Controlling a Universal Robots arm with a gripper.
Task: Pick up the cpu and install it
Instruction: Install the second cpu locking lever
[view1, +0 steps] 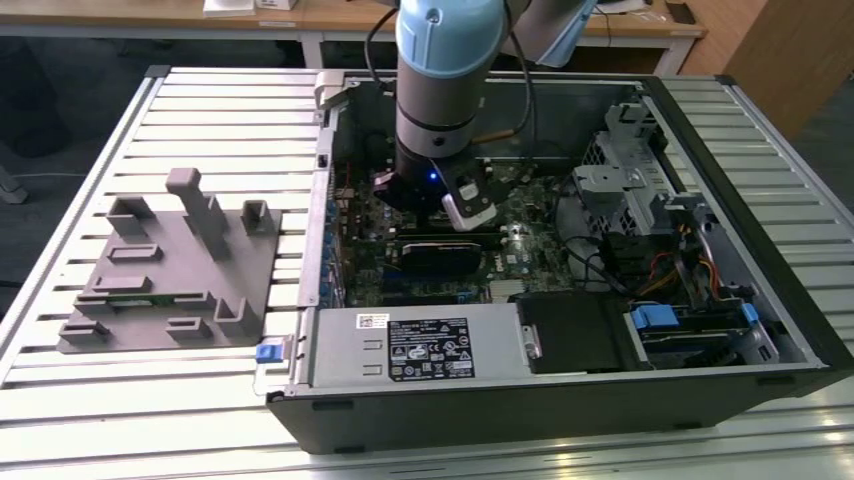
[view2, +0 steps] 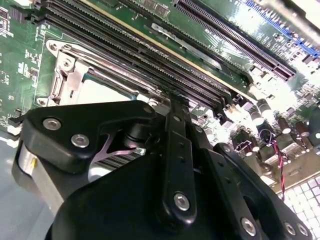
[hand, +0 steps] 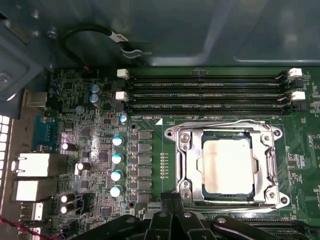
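The jaws are shut on nothing; in both wrist views we see the black linkage of the gripper (hand: 172, 212), and nothing shows held between the tips. Just beyond that linkage in the first wrist view lies the socket (hand: 226, 162), its metal frame bolted to the green motherboard (hand: 100, 150), and we take the socket as our landmark. The cpu (hand: 226, 165) sits inside the socket, its pale silvery top facing up and ringed by the frame on all sides; in the second wrist view we see only a corner of it (view2: 102, 90) past the gripper body. Beside the socket run the long dark memory slots (hand: 207, 92). In the exterior view the arm (view1: 447, 90) reaches down into the open computer case (view1: 747, 130) over the socket's area, and the grey fixture (view1: 174, 270) lies well apart from it, outside the case on the slatted table (view1: 80, 150).
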